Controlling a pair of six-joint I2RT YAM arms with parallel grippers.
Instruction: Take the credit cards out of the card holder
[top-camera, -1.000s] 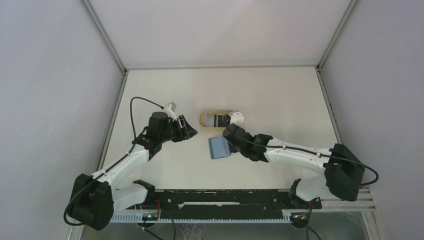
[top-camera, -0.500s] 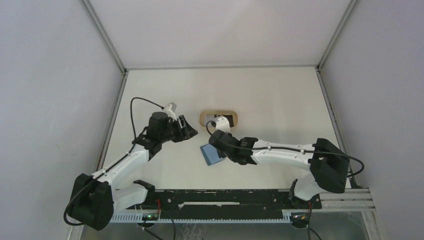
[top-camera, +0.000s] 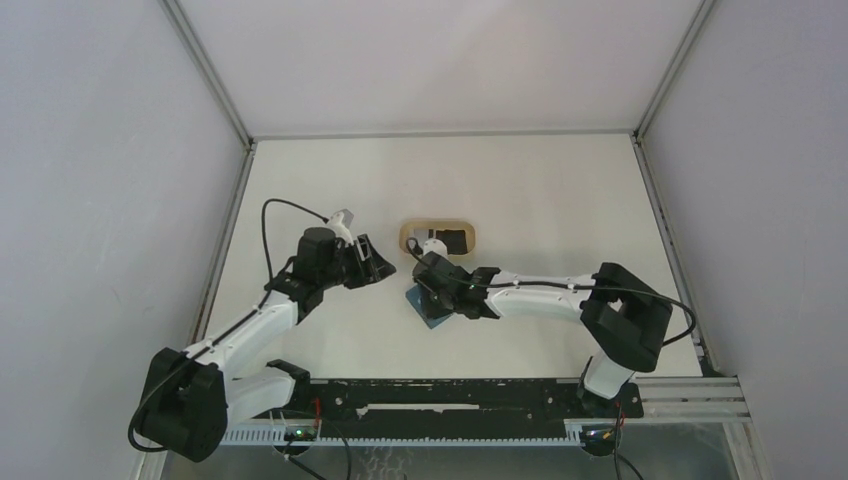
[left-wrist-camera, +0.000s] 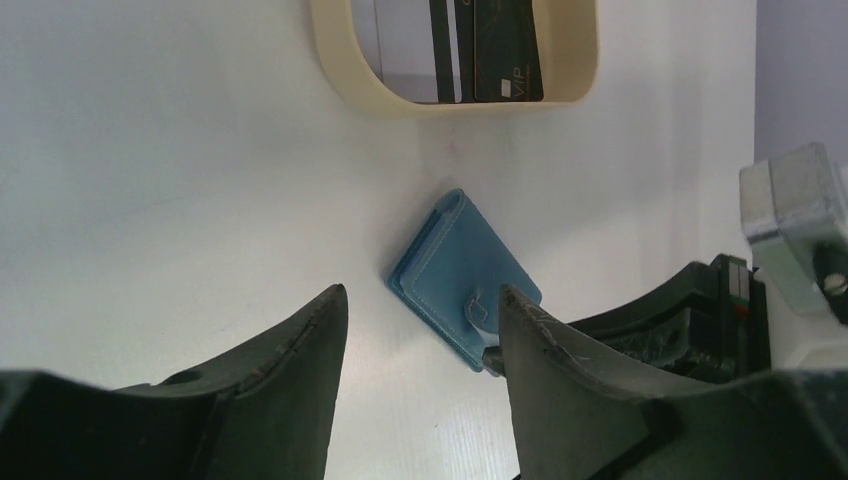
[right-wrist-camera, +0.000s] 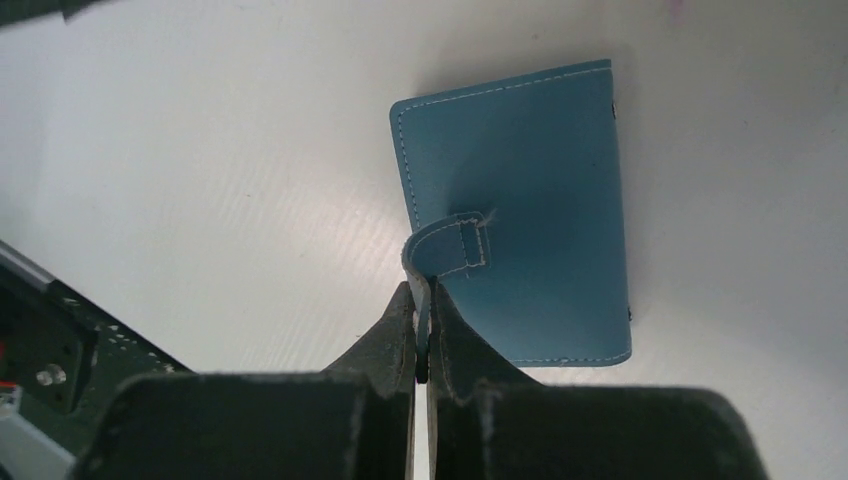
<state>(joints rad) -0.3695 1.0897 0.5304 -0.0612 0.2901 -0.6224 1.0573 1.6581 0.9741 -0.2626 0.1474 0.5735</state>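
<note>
The teal-blue card holder (right-wrist-camera: 530, 230) lies folded shut on the white table; it also shows in the top view (top-camera: 430, 310) and the left wrist view (left-wrist-camera: 460, 270). My right gripper (right-wrist-camera: 420, 295) is shut on its small snap tab (right-wrist-camera: 450, 250), which is lifted off the cover. My left gripper (left-wrist-camera: 420, 305) is open and empty, hovering just left of the holder (top-camera: 385, 262). A black card (left-wrist-camera: 505, 50) and a white card with a black stripe (left-wrist-camera: 405, 45) lie in the tan tray (left-wrist-camera: 340, 70).
The tan oval tray (top-camera: 405, 238) sits just behind the card holder. The right arm's forearm (top-camera: 540, 295) stretches across the table to the right. Grey walls close in the table on three sides.
My right gripper has swung left, away from the tray, still holding the card holder, which has turned and shifted slightly left. The left arm has barely moved.
</note>
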